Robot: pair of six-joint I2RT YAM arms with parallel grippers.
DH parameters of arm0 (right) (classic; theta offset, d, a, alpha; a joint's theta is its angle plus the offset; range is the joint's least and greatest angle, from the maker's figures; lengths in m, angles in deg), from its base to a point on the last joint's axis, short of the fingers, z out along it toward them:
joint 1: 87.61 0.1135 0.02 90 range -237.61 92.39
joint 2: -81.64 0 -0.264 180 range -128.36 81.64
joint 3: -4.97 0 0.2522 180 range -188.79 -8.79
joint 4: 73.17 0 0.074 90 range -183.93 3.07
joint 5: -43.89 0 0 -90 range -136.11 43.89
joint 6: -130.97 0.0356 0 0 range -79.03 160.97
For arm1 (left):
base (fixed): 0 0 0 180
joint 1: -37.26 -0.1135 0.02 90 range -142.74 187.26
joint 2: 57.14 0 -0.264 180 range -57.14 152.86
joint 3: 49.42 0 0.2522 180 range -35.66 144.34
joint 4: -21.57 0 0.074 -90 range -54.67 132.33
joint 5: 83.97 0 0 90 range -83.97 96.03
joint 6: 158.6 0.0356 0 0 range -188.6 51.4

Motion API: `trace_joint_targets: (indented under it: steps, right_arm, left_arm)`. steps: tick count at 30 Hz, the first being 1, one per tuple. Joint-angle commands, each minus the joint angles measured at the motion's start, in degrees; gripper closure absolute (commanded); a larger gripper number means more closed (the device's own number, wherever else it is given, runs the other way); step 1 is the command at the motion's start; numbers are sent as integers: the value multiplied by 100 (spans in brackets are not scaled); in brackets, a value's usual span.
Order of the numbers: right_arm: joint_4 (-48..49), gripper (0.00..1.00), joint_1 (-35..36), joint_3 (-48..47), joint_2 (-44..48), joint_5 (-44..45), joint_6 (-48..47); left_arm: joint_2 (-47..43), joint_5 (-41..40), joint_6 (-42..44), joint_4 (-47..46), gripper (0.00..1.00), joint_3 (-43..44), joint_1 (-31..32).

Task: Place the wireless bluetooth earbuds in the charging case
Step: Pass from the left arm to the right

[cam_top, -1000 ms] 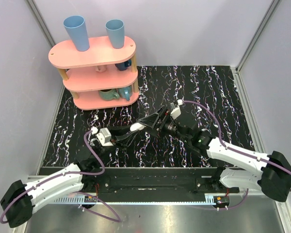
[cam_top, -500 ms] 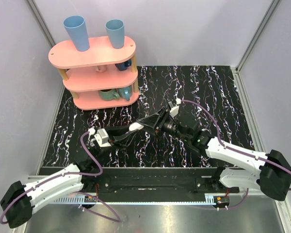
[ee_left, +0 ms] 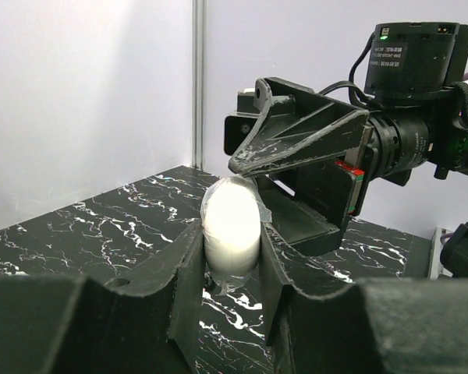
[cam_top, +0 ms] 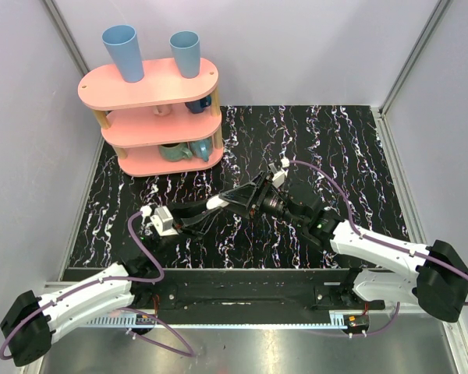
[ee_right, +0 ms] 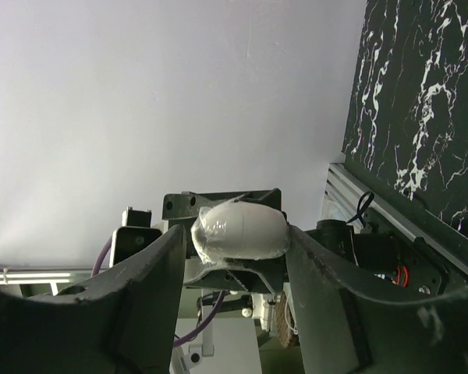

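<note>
Left tool (ee_left: 230, 234) tight around upright charging case (ee_left: 231, 214)

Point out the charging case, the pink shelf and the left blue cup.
charging case (ee_left: 231, 222): left wrist view, middle of its shell.
pink shelf (cam_top: 152, 88): top external view, bare top tier.
left blue cup (cam_top: 127, 62): top external view, its side wall.

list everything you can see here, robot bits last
charging case: one, white, held up above the table between both grippers
earbuds: none in view
shelf: one, pink, three tiers, far left of the table
cups: two, light blue, on the shelf's top tier
mugs: several, teal and blue, on the middle and bottom tiers
table: one, black with white marbling
left gripper: one, black, shut on the case
right gripper: one, black, fingers on either side of the case
</note>
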Motion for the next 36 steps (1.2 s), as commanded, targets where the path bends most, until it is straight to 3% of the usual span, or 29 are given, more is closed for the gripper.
trace_joint_targets:
  steps: [1,5,11,14,15,19,28,32,36]
  right_arm:
    - [303,41,9,-39,45,-233,40]
    - [330,43,0,-65,1,-330,58]
    - [461,67,0,-13,-25,-259,75]
    - [602,62,0,5,-60,-259,128]
    - [689,50,0,14,-60,-259,128]
    - [708,36,0,31,-8,-145,111]
    - [506,39,0,-92,-16,-75,49]
    - [505,45,0,-83,-60,-75,58]
    - [506,43,0,-101,-87,-84,75]
  left_arm:
    - [-2,-196,73,-309,100,128,5]
    - [15,-196,73,-291,99,137,5]
    - [41,-74,55,-265,98,163,5]
    - [41,6,64,-230,97,163,5]
    - [33,119,90,-229,98,163,5]
    - [33,287,125,-212,98,181,14]
    - [-20,383,178,-150,98,190,14]
    - [-46,454,240,-142,100,198,5]
    - [-64,585,292,-115,100,207,5]
